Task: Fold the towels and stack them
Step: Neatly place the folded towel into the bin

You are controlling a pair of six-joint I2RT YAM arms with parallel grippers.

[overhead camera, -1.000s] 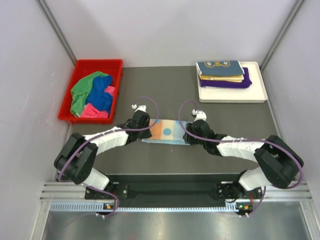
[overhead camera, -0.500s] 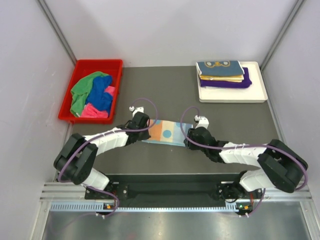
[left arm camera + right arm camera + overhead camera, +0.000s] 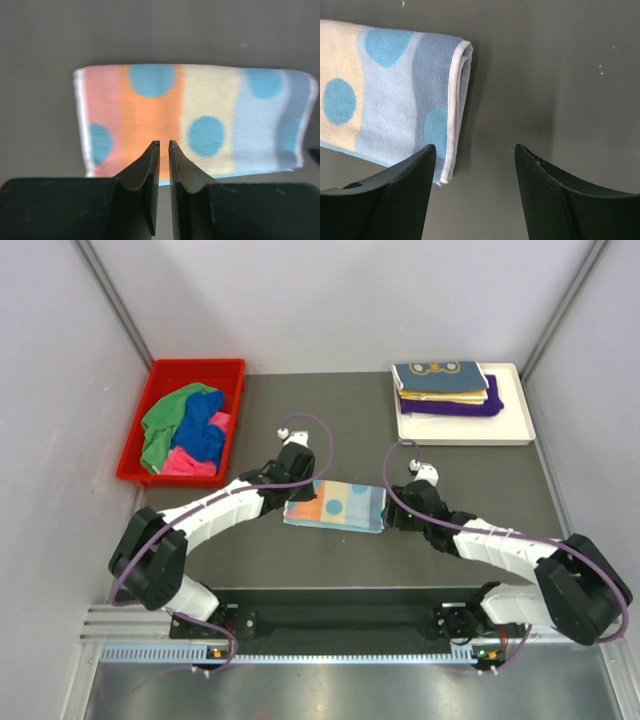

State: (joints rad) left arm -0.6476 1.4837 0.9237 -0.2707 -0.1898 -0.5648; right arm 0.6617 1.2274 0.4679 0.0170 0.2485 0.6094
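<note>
Finishing a fold on the dotted towel (image 3: 335, 506), which lies flat mid-frame on the tabletop (image 3: 300, 410) with neither hand gripping it.

The left hand (image 3: 162, 145) is nearly clenched, with a thin slit between the fingers and nothing in it, tips over the towel's near edge. The right hand (image 3: 475, 147) is released and spread wide, just beside the doubled hem at the towel's right end. The fold looks done, or one more halving is due. Next move is likely a pinch through all layers, then a carry to the folded stack (image 3: 442, 385) on the white tray (image 3: 515, 432), upper right. Loose towels (image 3: 190, 430) wait in the red bin (image 3: 160, 370), upper left. Only the arms crowd the towel; layers may slip on lifting.
</note>
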